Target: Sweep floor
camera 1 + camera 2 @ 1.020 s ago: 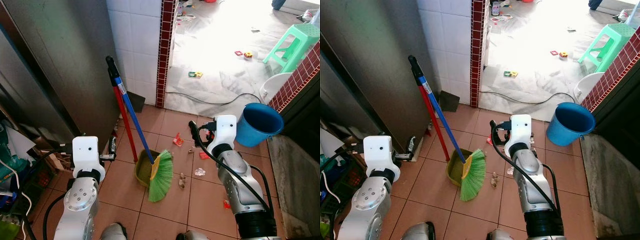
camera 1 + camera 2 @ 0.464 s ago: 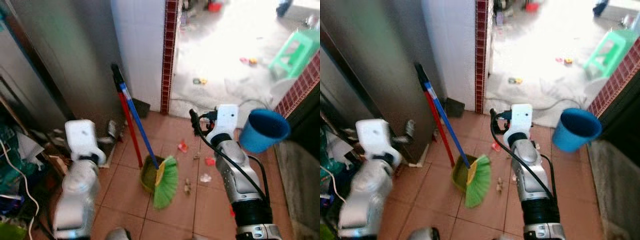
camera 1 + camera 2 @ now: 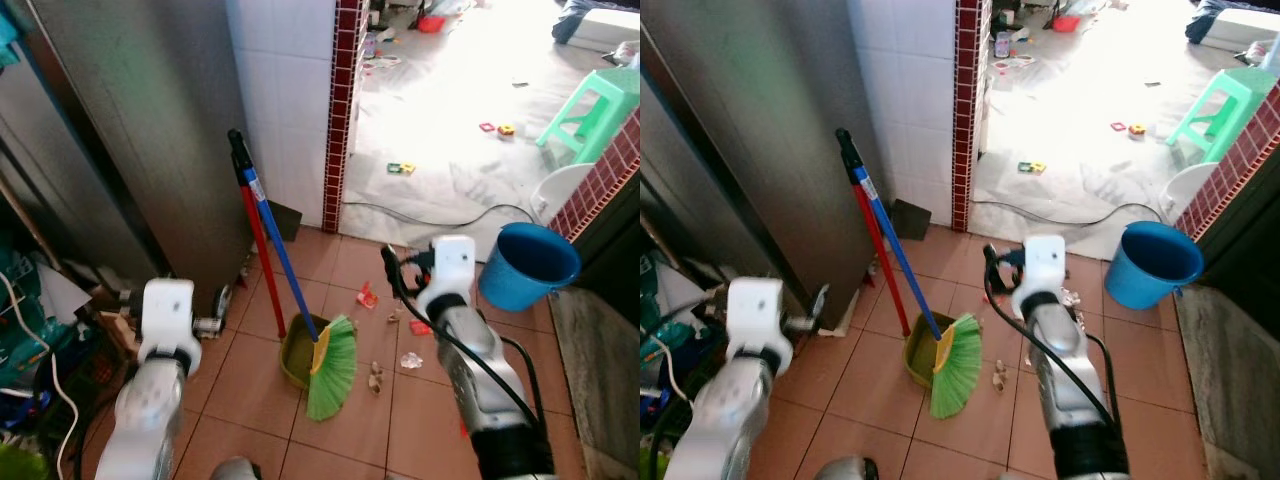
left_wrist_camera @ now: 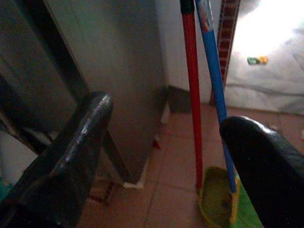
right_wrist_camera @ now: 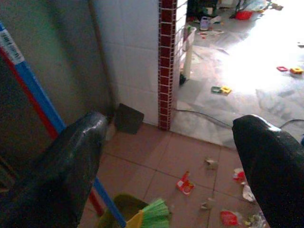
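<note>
While spread wide and empty, right gripper faces the tiled wall and left gripper (image 4: 161, 156) faces the broom (image 3: 300, 300), propped on the grey wall with green bristles in the dustpan (image 3: 296, 352); scraps (image 3: 400, 330) just beside, unswept.

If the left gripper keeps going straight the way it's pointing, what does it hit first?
Probably the red handle and blue broom handle leaning against the wall, framed between the open left gripper fingers; depth is unclear.

head eyes: high, looking forward and down at floor, both share broom (image 3: 325, 352) and bucket (image 3: 527, 265)
left wrist: low, close, faces broom (image 4: 214, 85)
right wrist: low, faces tiled wall (image 5: 135, 52), scraps (image 5: 184, 184)
</note>
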Tool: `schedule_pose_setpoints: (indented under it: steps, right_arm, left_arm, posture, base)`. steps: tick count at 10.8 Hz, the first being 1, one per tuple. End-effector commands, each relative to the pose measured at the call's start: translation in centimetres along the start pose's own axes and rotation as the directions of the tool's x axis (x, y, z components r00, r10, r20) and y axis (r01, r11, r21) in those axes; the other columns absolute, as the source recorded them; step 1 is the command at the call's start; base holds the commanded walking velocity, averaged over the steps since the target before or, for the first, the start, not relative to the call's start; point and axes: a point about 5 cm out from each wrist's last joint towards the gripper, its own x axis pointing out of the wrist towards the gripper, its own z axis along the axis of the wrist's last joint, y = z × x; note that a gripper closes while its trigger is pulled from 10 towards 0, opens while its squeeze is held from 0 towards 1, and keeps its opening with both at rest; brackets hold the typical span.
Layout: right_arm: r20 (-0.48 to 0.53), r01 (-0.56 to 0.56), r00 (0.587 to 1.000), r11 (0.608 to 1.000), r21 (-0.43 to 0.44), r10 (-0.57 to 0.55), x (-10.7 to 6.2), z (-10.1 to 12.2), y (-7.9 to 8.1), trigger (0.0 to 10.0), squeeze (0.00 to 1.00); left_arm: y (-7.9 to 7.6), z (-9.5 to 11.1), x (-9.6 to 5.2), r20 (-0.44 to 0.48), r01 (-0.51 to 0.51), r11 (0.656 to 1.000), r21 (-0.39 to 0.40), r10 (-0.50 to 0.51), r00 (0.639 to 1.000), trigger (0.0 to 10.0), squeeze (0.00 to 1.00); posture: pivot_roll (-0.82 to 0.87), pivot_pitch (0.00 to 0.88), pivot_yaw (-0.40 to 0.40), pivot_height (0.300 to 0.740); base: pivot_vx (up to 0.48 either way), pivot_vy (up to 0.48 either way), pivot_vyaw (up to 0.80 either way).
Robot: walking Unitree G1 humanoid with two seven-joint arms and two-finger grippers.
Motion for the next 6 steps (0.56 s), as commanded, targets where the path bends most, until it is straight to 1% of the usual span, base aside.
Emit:
schedule_pose_setpoints:
  steps: [1,2,3,4,5,6]
  right_arm:
    - [0.028,0.005,1.000,1.000,0.005,-0.005,-0.1,0.8,-0.2,10.0,0.00]
    - [0.029,0.000,1.000,1.000,0.001,0.000,-0.1,0.9,-0.3,10.0,0.00]
    - [0.024,-0.008,1.000,1.000,-0.001,0.008,0.0,0.9,-0.3,10.0,0.00]
    - [0.026,-0.028,0.999,1.000,0.009,0.028,-0.2,1.0,-0.2,10.0,1.00]
    - [0.028,-0.006,1.000,1.000,-0.001,0.006,-0.2,1.1,-0.5,10.0,1.00]
    - [0.027,0.009,1.000,1.000,-0.013,-0.009,-0.4,1.1,-0.8,10.0,1.00]
  left_arm:
    - [0.1,1.0,-0.3,0.070,-0.014,0.999,0.035,0.011,0.998,10.0,0.00]
    - [-0.8,1.5,-0.7,0.117,0.058,0.994,0.097,-0.069,0.991,10.0,0.00]
    - [-1.1,2.1,-0.9,0.147,0.109,0.988,0.113,-0.125,0.981,10.0,0.00]
    - [-0.6,2.3,-0.9,0.151,0.137,0.988,0.069,-0.146,0.978,10.0,0.23]
    - [-0.3,2.0,-0.9,0.151,0.101,0.994,0.044,-0.106,0.983,10.0,1.00]
    - [-0.5,1.5,-1.0,0.129,0.053,0.997,0.049,-0.059,0.990,10.0,1.00]
  posture:
    - [0.01,0.051,0.007,0.740]
    - [0.02,0.060,-0.018,0.740]
    - [0.02,0.070,-0.032,0.740]
    - [0.01,0.070,-0.034,0.740]
    - [0.00,0.072,-0.031,0.740]
    - [0.00,0.080,-0.025,0.740]
  base:
    - [0.000,0.000,0.00]
    - [0.000,0.000,0.00]
    - [0.000,0.000,0.00]
    - [0.000,0.000,0.00]
    - [0.000,0.000,0.00]
    - [0.000,0.000,0.00]
